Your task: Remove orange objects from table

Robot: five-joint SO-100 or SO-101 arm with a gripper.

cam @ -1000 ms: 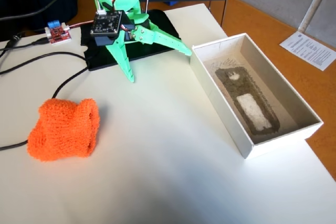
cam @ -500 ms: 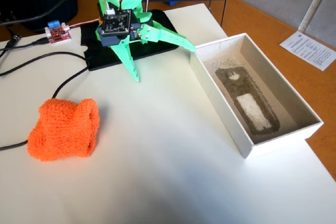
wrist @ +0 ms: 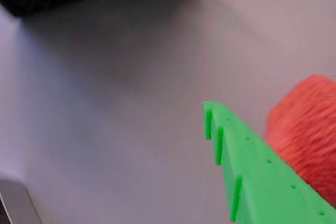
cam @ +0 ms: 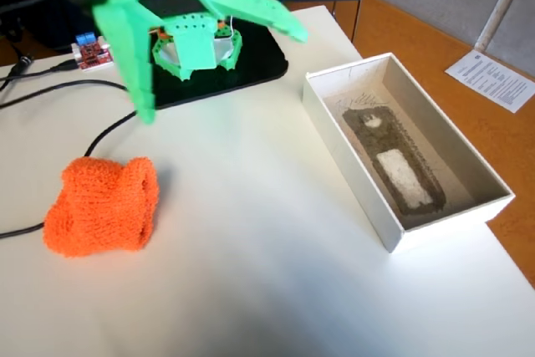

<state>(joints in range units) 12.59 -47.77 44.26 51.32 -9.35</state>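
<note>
The orange object (cam: 102, 206), a fuzzy knitted bundle, lies on the left part of the cream table (cam: 251, 273) in the fixed view. My green gripper (cam: 224, 75) hangs above the table behind it, wide open and holding nothing. One fingertip points down a little above and behind the bundle; the other reaches right toward the white box. The wrist view shows one toothed green finger (wrist: 247, 166), with the orange object (wrist: 307, 129) just beyond it at the right edge, apart from it.
A white open box (cam: 326, 135) with a dark liner stands on the right side of the table. The black base plate (cam: 251, 60) and a small red circuit board (cam: 92, 52) sit at the back. Black cables (cam: 50, 94) trail across the left. A paper sheet (cam: 493, 79) lies on the floor.
The arm has risen and swung left toward the orange object. Its jaws have spread wider. The orange object and the box have not moved.
</note>
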